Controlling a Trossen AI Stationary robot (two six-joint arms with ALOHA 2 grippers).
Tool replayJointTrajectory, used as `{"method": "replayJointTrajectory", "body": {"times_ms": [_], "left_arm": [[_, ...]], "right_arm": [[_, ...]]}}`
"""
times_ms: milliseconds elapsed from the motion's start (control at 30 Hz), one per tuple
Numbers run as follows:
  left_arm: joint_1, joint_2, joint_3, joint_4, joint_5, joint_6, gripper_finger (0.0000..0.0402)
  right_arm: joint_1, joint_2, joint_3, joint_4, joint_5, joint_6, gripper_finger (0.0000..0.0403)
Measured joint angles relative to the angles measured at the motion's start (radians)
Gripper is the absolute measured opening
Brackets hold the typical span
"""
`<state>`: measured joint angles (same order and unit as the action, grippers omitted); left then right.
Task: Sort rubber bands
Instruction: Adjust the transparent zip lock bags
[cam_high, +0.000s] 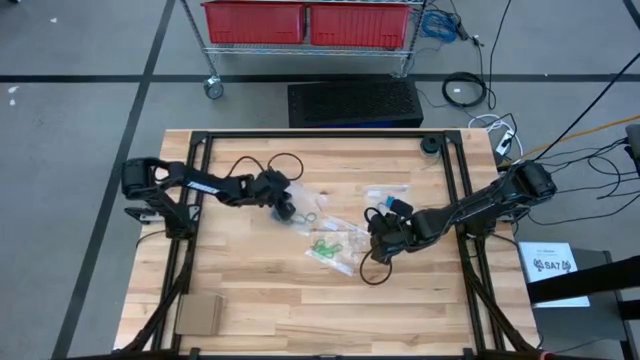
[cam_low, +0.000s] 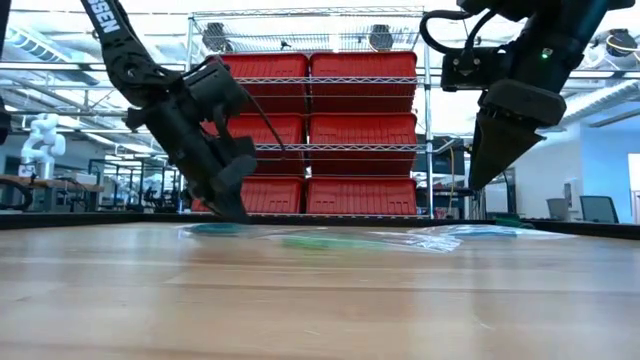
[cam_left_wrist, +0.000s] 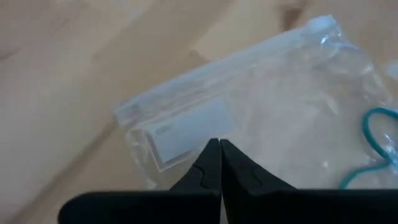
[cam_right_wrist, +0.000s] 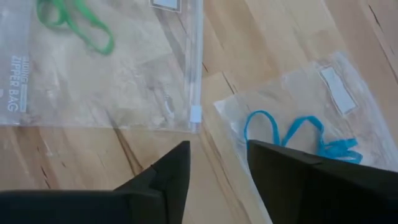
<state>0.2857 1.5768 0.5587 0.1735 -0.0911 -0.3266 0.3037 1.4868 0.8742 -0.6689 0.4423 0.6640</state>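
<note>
i see the right pincer (cam_right_wrist: 214, 165) spread above blue rubber bands (cam_right_wrist: 298, 137); left pincer (cam_left_wrist: 219, 163) pressed together, centre frame.

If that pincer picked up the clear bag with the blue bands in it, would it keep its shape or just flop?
It would probably flop: the clear zipper bag looks thin and wrinkled, lying flat on the wooden table. It likely weighs very little, holding only a few blue rubber bands. Its glossy film may slip, so the open right pincer might need a firm pinch.
</note>
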Motion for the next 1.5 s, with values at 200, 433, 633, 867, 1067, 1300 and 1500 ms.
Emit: {"method": "replayJointTrajectory", "body": {"times_ms": [200, 433, 633, 867, 1067, 1300, 1500], "left_arm": [[-0.026, 0.006, 0.0, -0.03, -0.17, -0.103, 0.0], [-0.165, -0.013, -0.014, -0.15, -0.378, -0.327, 0.0], [-0.315, -0.136, -0.016, -0.33, -0.469, -0.445, 0.0], [-0.347, -0.228, -0.016, -0.307, -0.475, -0.462, 0.0], [-0.347, -0.152, -0.016, -0.274, -0.413, -0.419, 0.0], [-0.347, -0.075, -0.016, -0.309, -0.41, -0.365, 0.0], [-0.347, -0.076, -0.016, -0.287, -0.421, -0.331, 0.0]], "right_arm": [[0.0, 0.0, 0.0, 0.0, 0.0, -0.008, 0.0138], [0.004, 0.0, 0.0, 0.009, 0.002, 0.02, 0.0131], [0.02, 0.001, 0.0, 0.208, -0.044, 0.011, 0.013], [0.009, 0.144, 0.0, 0.407, -0.097, -0.027, 0.0098], [-0.057, 0.272, 0.0, 0.418, -0.105, -0.025, 0.0023], [-0.18, 0.29, 0.004, 0.444, -0.103, -0.209, 0.0006], [-0.276, 0.292, 0.0, 0.505, -0.11, -0.367, 0.0003]]}}
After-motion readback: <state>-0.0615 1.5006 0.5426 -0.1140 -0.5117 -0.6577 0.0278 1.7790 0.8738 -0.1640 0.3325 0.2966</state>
